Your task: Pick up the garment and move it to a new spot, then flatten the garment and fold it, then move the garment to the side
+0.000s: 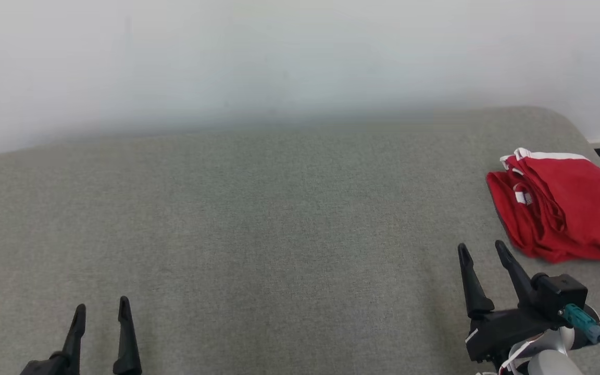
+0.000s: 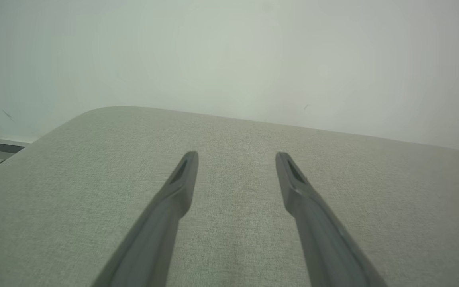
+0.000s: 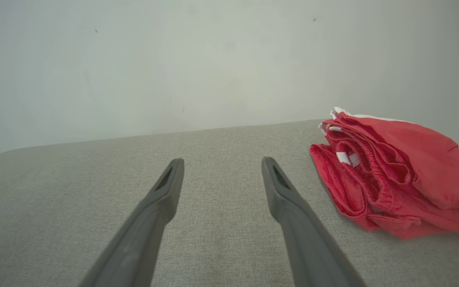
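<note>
The red garment [image 1: 565, 208] with white trim lies in a folded bunch on the grey desk [image 1: 279, 219]. It is far over on the right side, close to the desk's edge. The right end effector [image 1: 481, 246] is near the garment but not touching it. Its two dark fingers are spread apart and hold nothing. In the right wrist view the garment [image 3: 405, 179] sits just to the right of the open fingers. The left end effector [image 1: 102, 304] is well away at the lower left, over bare desk. Its fingers are spread apart too, with nothing between them. A pale wall [image 1: 279, 62] stands behind the desk.
</note>
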